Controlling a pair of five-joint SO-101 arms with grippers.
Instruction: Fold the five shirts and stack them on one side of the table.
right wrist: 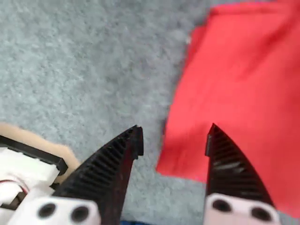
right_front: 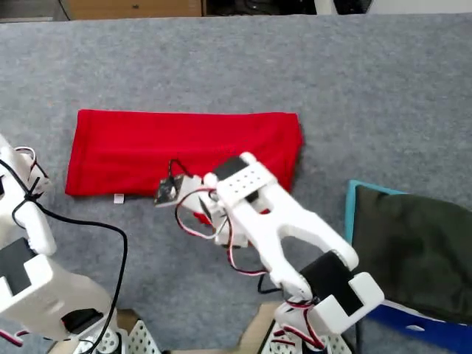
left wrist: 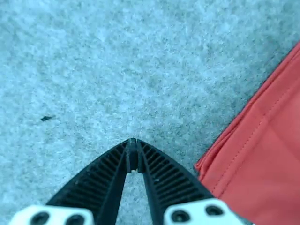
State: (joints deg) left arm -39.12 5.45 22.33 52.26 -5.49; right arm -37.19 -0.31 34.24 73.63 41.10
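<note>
A red shirt (right_front: 184, 151) lies folded into a long flat rectangle on the grey felt table (right_front: 332, 81). My right gripper (right wrist: 174, 136) hovers open over the shirt's near edge (right wrist: 234, 93), one finger above red cloth and the other above bare felt, holding nothing. In the high view that arm's white wrist (right_front: 247, 184) covers the shirt's near edge, a little right of its middle. My left gripper (left wrist: 132, 142) is shut and empty, low over the felt just off a corner of the red shirt (left wrist: 253, 159). The left arm (right_front: 26, 221) stands at the table's left side.
At the right edge of the table sits a pile of shirts: a dark green one (right_front: 413, 251) on top, blue (right_front: 428, 328) and teal (right_front: 349, 210) edges showing beneath. Wires loop from the right wrist. Cardboard (right_front: 254, 332) lies by the arm bases. The felt beyond the red shirt is bare.
</note>
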